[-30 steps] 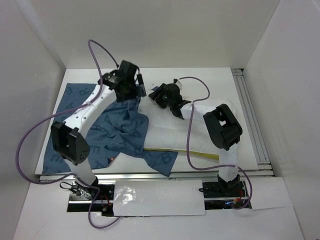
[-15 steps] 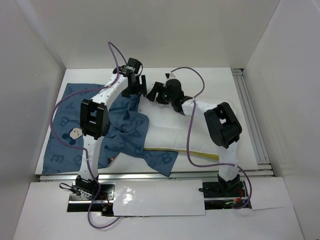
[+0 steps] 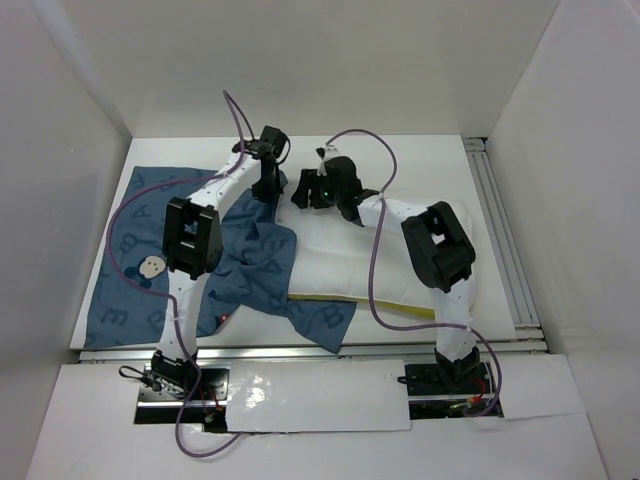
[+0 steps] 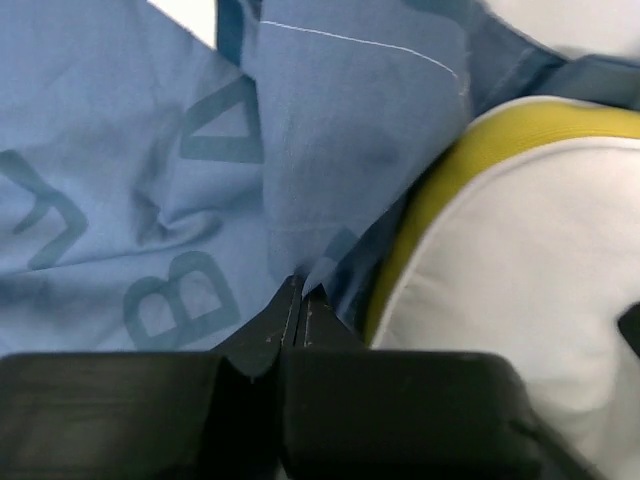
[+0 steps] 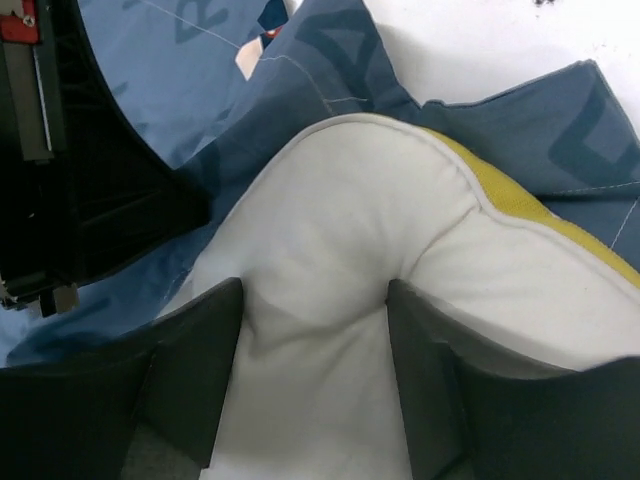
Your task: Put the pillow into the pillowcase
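Note:
The white pillow (image 3: 370,255) lies mid-table with a yellow band (image 3: 390,307) on its near edge. Its left part is on the blue, letter-printed pillowcase (image 3: 140,230), which is spread to the left. At the pillow's far left corner, my left gripper (image 3: 268,188) is shut on a fold of the pillowcase (image 4: 120,150). Its tips (image 4: 298,290) meet right beside the pillow's yellow seam (image 4: 470,150). My right gripper (image 3: 303,192) is next to it. Its fingers (image 5: 315,300) squeeze the pillow's corner (image 5: 340,200), which bunches between them.
A mouse face (image 3: 150,267) is printed on the pillowcase at the left. A metal rail (image 3: 500,230) runs along the table's right edge. White walls close in the back and sides. Purple cables arch over both arms. The left gripper's black body (image 5: 90,200) stands close to the right fingers.
The left arm stretched out towards the far side and its gripper went from open to shut on the pillowcase edge. The right gripper shifted slightly left and widened slightly on the pillow corner.

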Controlling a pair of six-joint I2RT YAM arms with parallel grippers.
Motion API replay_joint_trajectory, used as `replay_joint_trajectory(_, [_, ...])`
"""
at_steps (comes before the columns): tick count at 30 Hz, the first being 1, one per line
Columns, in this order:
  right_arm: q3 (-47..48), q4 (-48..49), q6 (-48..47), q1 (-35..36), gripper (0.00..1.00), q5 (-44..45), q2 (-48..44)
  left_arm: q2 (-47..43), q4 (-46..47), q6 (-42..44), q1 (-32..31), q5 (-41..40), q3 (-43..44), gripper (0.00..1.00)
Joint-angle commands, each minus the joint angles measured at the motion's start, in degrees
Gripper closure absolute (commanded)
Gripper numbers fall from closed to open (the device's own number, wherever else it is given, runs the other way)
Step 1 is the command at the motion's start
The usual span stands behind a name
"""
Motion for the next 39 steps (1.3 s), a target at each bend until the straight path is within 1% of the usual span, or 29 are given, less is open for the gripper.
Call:
replay_joint_trajectory(1, [2.48, -5.76, -5.15, 0.61, 0.35, 0.17, 3.61, 1.01, -0.89, -0.99, 0.46, -3.06, -0.73, 1.0])
replay_joint_trajectory(2, [3.71, -6.64, -5.95, 1.31, 0.68, 0.17, 4.14, 1.01, -0.89, -0.99, 0.46, -3.07, -0.74, 1.0])
replay_joint_trajectory(3, [4.24, -7.87, -6.82, 1.84, 0.82, 0.17, 4.92, 1.01, -0.89, -0.38, 0.46, -3.07, -0.74, 1.0])
replay_joint_trajectory(4, [4.25, -8.4, -8.83, 1.84, 0.99, 0.17, 4.93, 0.49, -0.89, 0.58, 0.46, -3.07, -0.74, 1.0])
replay_joint_trajectory(6, [3.99, -8.41, -9.9, 2.36, 1.0, -2.54, 4.41, -2.31, 1.2, 1.73, 0.46, -1.06, -0.74, 1.0])
replay_joint_trajectory(8, [1.45, -3.94, -10.44, 2.37, 1.0, -4.13, 2.31, -4.78, 4.9, 2.96, 0.46, 1.66, -1.62, 1.0])
replay_joint_trajectory(10, [-3.03, 0.98, -11.05, 3.07, 1.0, -3.61, -1.73, -8.29, 7.79, 4.98, -0.06, 2.73, -1.8, 1.0])
replay_joint_trajectory(11, [-5.66, 2.39, -11.05, 3.59, 1.0, -3.09, -4.27, -9.09, 7.81, 5.68, -0.59, 3.34, -1.79, 1.0])
replay_joint_trajectory(13, [-8.04, 6.61, -10.44, 3.6, 1.0, -3.08, -6.57, -10.24, 7.81, 6.31, -0.6, 3.35, -0.13, 1.0])
replay_joint_trajectory(14, [-9.71, 7.75, -10.44, 3.6, 1.0, -4.12, -8.58, -11.02, 7.81, 6.83, -1.12, 3.96, 0.4, 1.0])
replay_joint_trajectory(17, [-10.86, 8.56, -9.91, 4.13, 1.0, -4.14, -10.79, -12.43, 7.81, 6.83, -1.12, 3.96, 1.72, 1.0])
replay_joint_trajectory(21, [-15.77, 11.63, -9.91, 5.27, 1.0, -4.92, -15.09, -12.96, 7.81, 6.83, -1.12, 4.05, 3.82, 1.0])
replay_joint_trajectory(24, [-18.59, 13.56, -10.44, 5.8, 1.0, -5.62, -17.73, -13.57, 7.81, 6.83, -1.12, 4.05, 3.83, 1.0])
replay_joint_trajectory(27, [-21.06, 19.79, -10.44, 5.8, 1.0, -9.66, -18.35, -14.19, 8.94, 7.36, -1.12, 7.9, 2.61, 1.0])
replay_joint_trajectory(28, [-21.76, 21.55, -10.44, 5.8, 1.0, -12.63, -18.36, -14.98, 9.82, 7.36, -1.12, 8.87, 1.82, 1.0])
replay_joint_trajectory(29, [-22.29, 23.48, -10.44, 5.8, 1.0, -13.36, -18.36, -14.98, 10.52, 7.36, -1.12, 8.88, 1.29, 1.0])
replay_joint_trajectory(32, [-22.29, 25.16, -10.44, 5.8, 1.0, -15.03, -19.59, -14.98, 10.53, 7.89, -1.65, 8.19, 2.24, 1.0])
replay_joint_trajectory(36, [-26.5, 31.22, -9.13, 5.8, 1.0, -18.45, -22.57, -14.98, 9.92, 7.89, -1.65, 6.96, 4.35, 1.0])
replay_joint_trajectory(39, [-29.58, 35.44, -8.59, 6.41, 1.0, -19.42, -25.12, -14.46, 9.39, 7.89, -1.65, 6.95, 5.67, 1.0])
